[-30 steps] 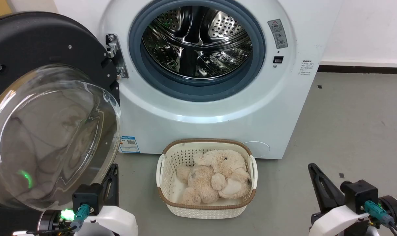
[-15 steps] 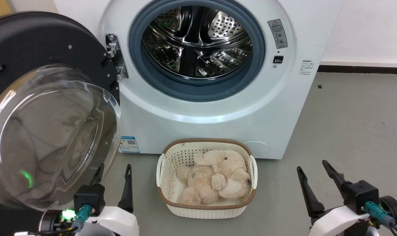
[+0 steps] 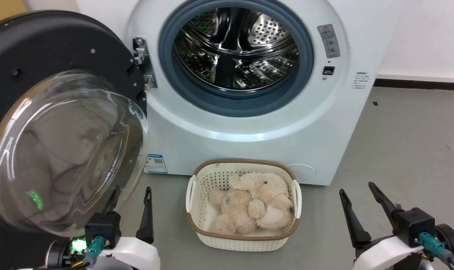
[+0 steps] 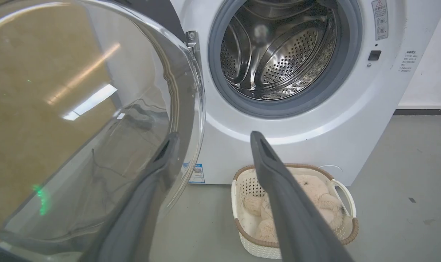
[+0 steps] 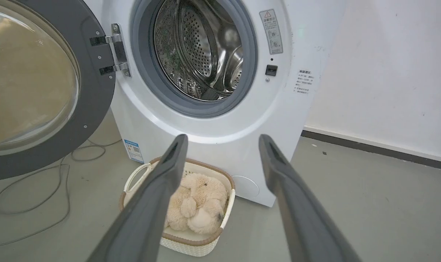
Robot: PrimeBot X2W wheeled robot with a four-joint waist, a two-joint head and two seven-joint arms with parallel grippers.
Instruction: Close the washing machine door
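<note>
The washing machine (image 3: 249,135) stands ahead, its steel drum (image 3: 236,48) exposed. The washing machine door (image 3: 43,41) hangs swung wide open on the left from its hinge (image 3: 142,62), glass bowl (image 3: 65,150) bulging toward me. My left gripper (image 3: 132,193) is open and empty just below the bowl's lower right edge. One of its fingers (image 4: 158,171) overlaps the glass (image 4: 78,109), and I cannot tell whether they touch. My right gripper (image 3: 356,189) is open and empty over the floor at lower right, pointing at the machine front (image 5: 220,145). The right wrist view shows the door rim (image 5: 93,98) at its left.
A cream basket (image 3: 243,240) holding a beige plush toy (image 3: 253,202) sits on the floor against the machine front, between my grippers. A grey cable (image 5: 34,203) loops on the floor under the door. A white wall (image 3: 429,33) runs behind, with grey floor at the right.
Both grippers went from shut to open. The head camera then shifted, so the whole scene sits slightly further right. The door has not swung.
</note>
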